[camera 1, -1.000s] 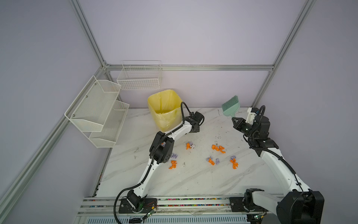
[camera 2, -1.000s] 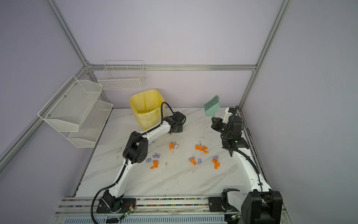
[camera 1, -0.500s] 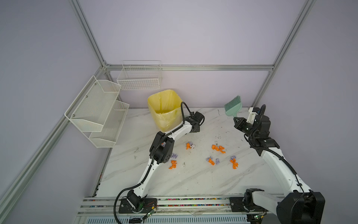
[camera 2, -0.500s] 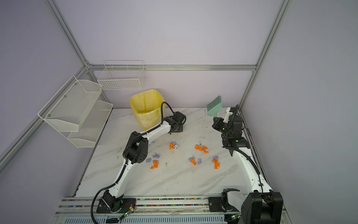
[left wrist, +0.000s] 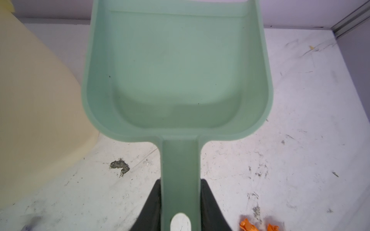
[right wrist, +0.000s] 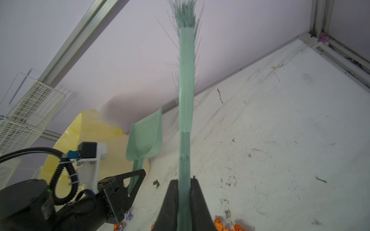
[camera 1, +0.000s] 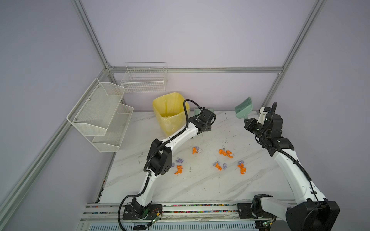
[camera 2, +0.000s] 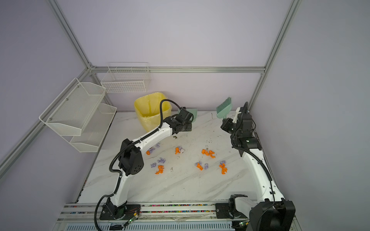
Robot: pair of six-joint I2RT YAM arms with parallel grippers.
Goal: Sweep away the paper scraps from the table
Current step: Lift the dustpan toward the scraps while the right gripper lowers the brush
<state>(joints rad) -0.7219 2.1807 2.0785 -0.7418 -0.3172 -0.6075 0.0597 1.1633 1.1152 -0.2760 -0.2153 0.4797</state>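
Observation:
Orange and lilac paper scraps (camera 1: pixel 225 153) (camera 2: pixel 208 153) lie scattered over the middle of the white marble table (camera 1: pixel 200 186). At the back, beside the bin, my left gripper (left wrist: pixel 180 182) is shut on the handle of the green dustpan (left wrist: pixel 176 70) (camera 2: pixel 193 113). The pan is bare inside and its mouth faces the back wall. At the back right, my right gripper (right wrist: pixel 185 180) (camera 1: pixel 249 122) is shut on the handle of the green brush (right wrist: pixel 187 80) (camera 1: pixel 244 108), whose bristles point up, off the table. A few scraps show near both grippers in the wrist views.
A yellow lined bin (camera 1: pixel 170 112) stands at the back, left of the dustpan. A wire basket (camera 1: pixel 144 80) hangs on the back wall and mesh shelves (camera 1: pixel 102 114) on the left wall. A dark smudge (left wrist: pixel 120 166) marks the table near the pan. Aluminium rails (camera 1: pixel 180 208) edge the front.
The brush in my right gripper has shifted slightly to the right. The left arm and dustpan have risen.

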